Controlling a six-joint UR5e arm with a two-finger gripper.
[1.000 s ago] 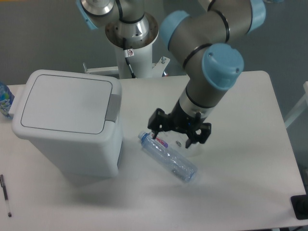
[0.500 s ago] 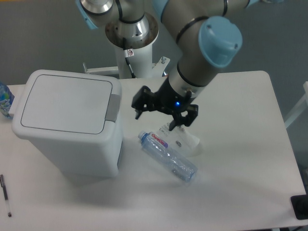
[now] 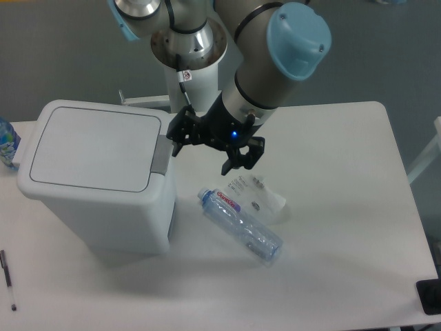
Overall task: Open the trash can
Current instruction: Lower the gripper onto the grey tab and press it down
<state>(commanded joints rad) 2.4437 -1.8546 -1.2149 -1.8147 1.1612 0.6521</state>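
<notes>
Camera view from above shows the bin (image 3: 96, 172) standing on the left half of the table (image 3: 344, 227), lid flat and shut, its grey latch (image 3: 162, 154) on the edge facing the arm. The gripper (image 3: 207, 145) hangs just right of that latch, fingers spread apart and holding nothing; whether one fingertip touches the bin I cannot tell. The bin looks like hollow, stiff plastic with smooth walls, so I judge it light and liable to slide or tip if shoved sideways. It needs no grasp: a downward press on the latch should release the hinged lid, and the force should go straight down to keep the bin planted. A bottle (image 3: 241, 224) and a crumpled wrapper (image 3: 260, 198) lie right of the bin, near but apart from it. A pen (image 3: 8, 279) lies at the left edge.
</notes>
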